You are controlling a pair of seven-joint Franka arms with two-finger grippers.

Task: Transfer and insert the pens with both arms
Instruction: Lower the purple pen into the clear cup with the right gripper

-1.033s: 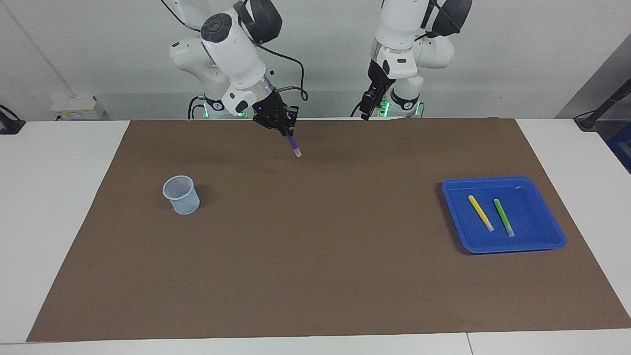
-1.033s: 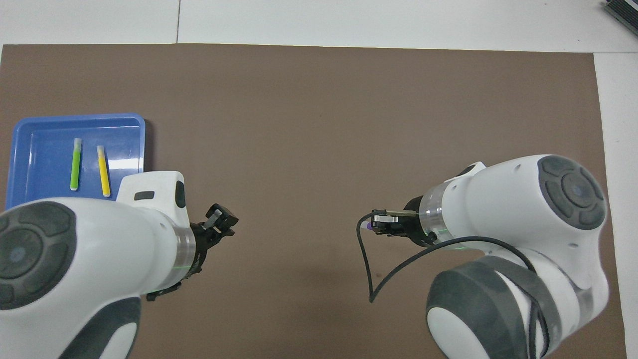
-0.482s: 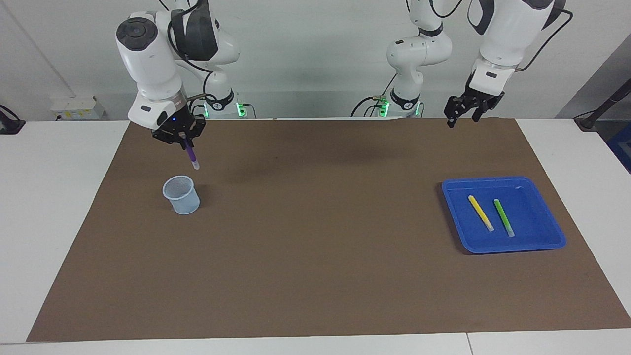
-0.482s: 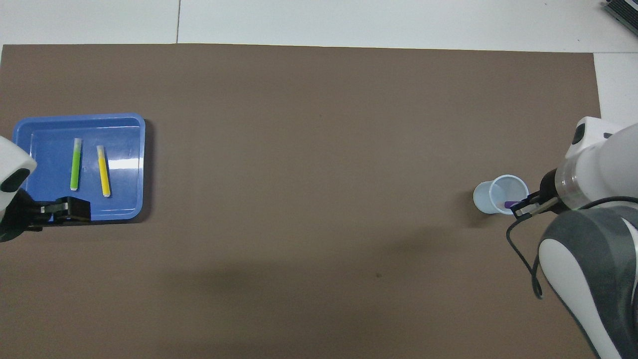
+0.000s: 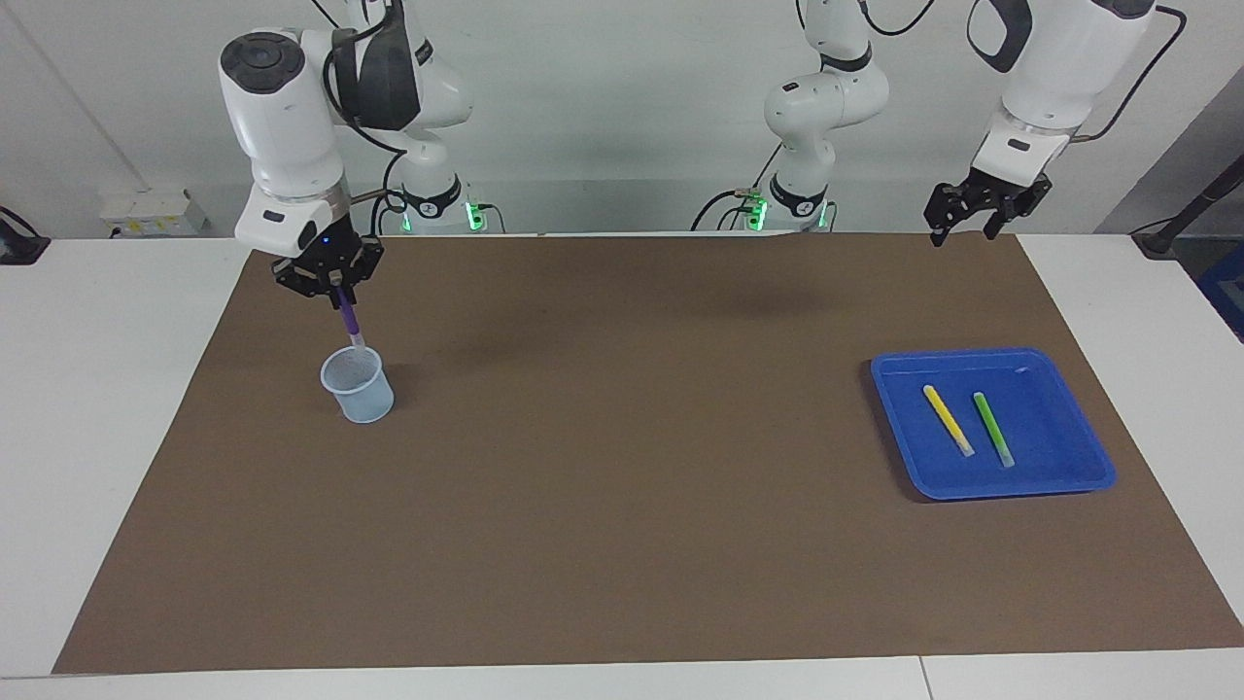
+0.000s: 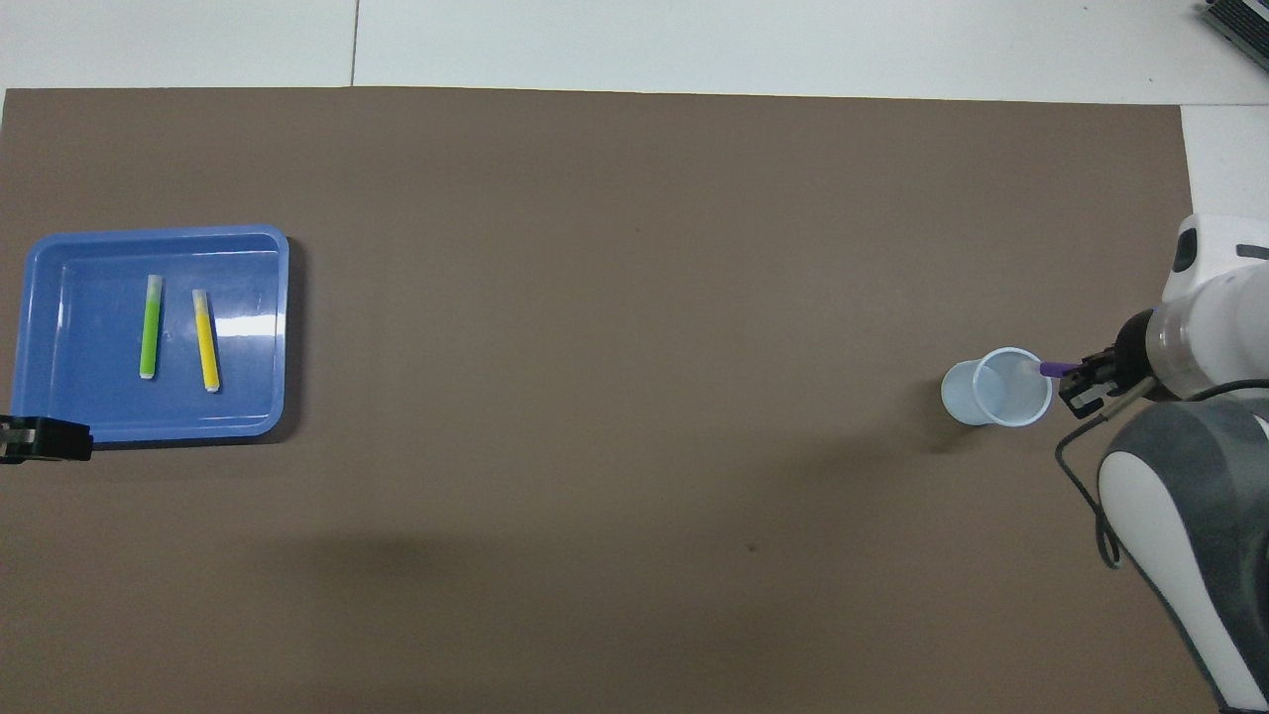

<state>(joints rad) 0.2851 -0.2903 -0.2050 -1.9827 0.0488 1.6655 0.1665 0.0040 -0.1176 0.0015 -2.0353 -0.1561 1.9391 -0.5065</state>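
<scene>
My right gripper (image 5: 337, 285) (image 6: 1083, 378) is shut on the purple pen (image 5: 348, 321) (image 6: 1053, 368). The pen hangs almost upright, pale cap down, with its tip just above the rim of the translucent cup (image 5: 358, 386) (image 6: 995, 388). The yellow pen (image 5: 948, 420) (image 6: 205, 340) and the green pen (image 5: 993, 429) (image 6: 150, 327) lie side by side in the blue tray (image 5: 1054, 413) (image 6: 79, 297). My left gripper (image 5: 975, 216) (image 6: 40, 439) hangs open and holds nothing, high over the mat just off the tray's rim.
A brown mat (image 5: 622, 486) covers most of the white table (image 5: 107, 389). The cup stands toward the right arm's end, the tray toward the left arm's end. A socket strip (image 5: 146, 212) sits against the wall at the table's edge.
My right gripper carried the purple pen from over the mat's middle to above the cup. My left arm swung out to the tray's end.
</scene>
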